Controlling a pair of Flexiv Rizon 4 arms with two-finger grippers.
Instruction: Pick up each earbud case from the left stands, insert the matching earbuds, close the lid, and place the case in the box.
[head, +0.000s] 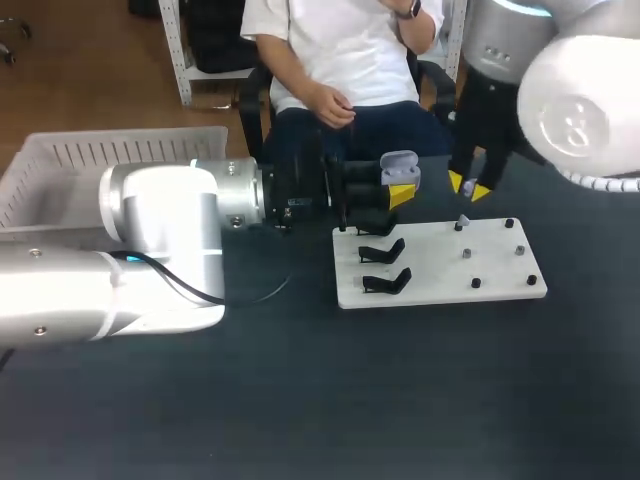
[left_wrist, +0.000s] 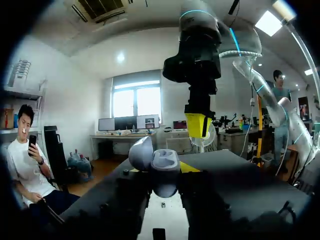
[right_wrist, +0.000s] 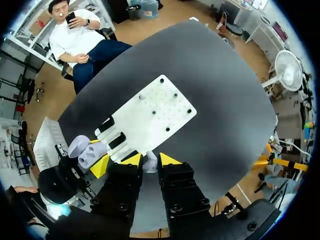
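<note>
Item: earbud insertion, hazards and grips. Hazard one, in our judgement: the earbud (right_wrist: 150, 163) is small and is pinched only at the tips of our right gripper (right_wrist: 150, 159). A skewed approach to the earbud case (head: 401, 167) could press it onto the rim of a well instead of into it, twisting it or popping it out of the pinch. Hazard two: the case is held in the air, off the white board (head: 440, 288), so a hard push from above could tilt it in our left gripper (head: 393, 187) or drive it down through the grip. Hazard three: the raised lid could be knocked by fingers coming down beside it. Right gripper: hangs at three o'clock of the case in the head view, near the board's twelve o'clock edge. Its fingers are nearly together, with the small grey earbud between the yellow tips, to all appearance clamped. Left gripper: comes in from nine o'clock, its fingers set as wide as the case body and closed on it from two sides, lid open. Case location: at eleven o'clock of the board, up above the black stands (head: 385, 282). Box (head: 90, 152): at nine o'clock, well apart from the case, beyond our left arm.
</note>
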